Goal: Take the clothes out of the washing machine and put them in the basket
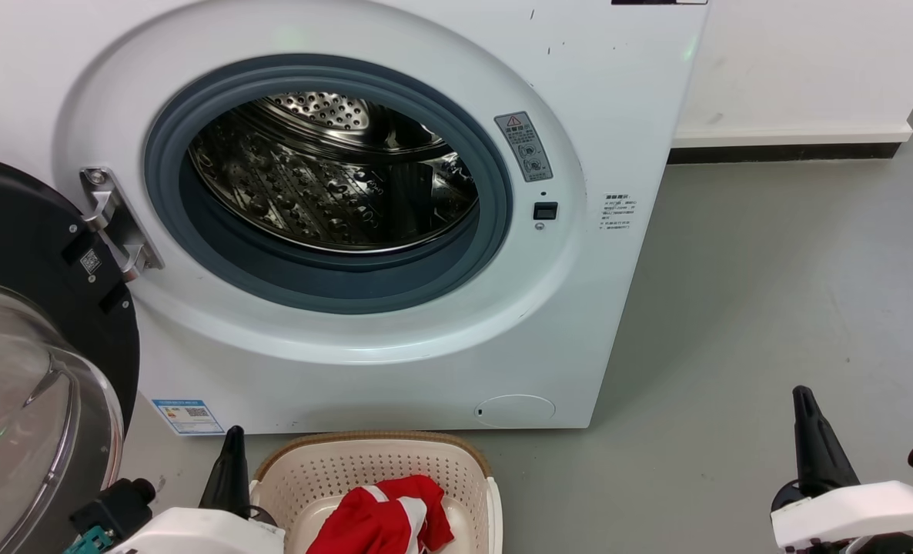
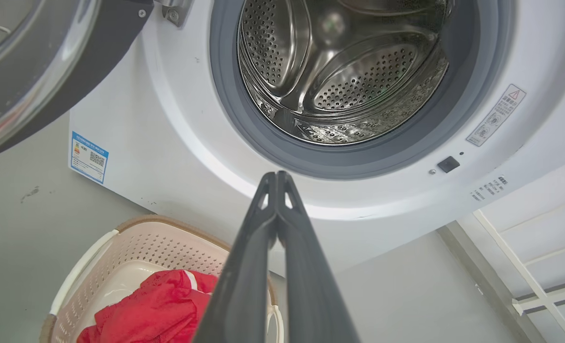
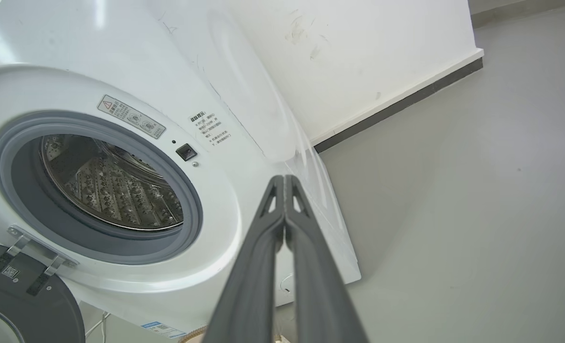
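Some clothes (image 1: 391, 519) in basket (image 1: 372, 441), beside left gripper (image 1: 232, 446).

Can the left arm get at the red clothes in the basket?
Probably yes: the clothes lie uncovered in the open basket, just beside the left gripper, with nothing between them. It is shut, so it must open first.

The grey floor (image 1: 772, 292) carries the white washing machine (image 1: 395, 362) and, just before it, the cream basket (image 1: 364, 465).

The low cream plastic basket (image 1: 364, 468), with red fabric clothes (image 1: 383, 523) in it, stands just before the big white washing machine (image 1: 610, 100); the black-rimmed glass door (image 1: 25, 231) hangs at the machine's left.
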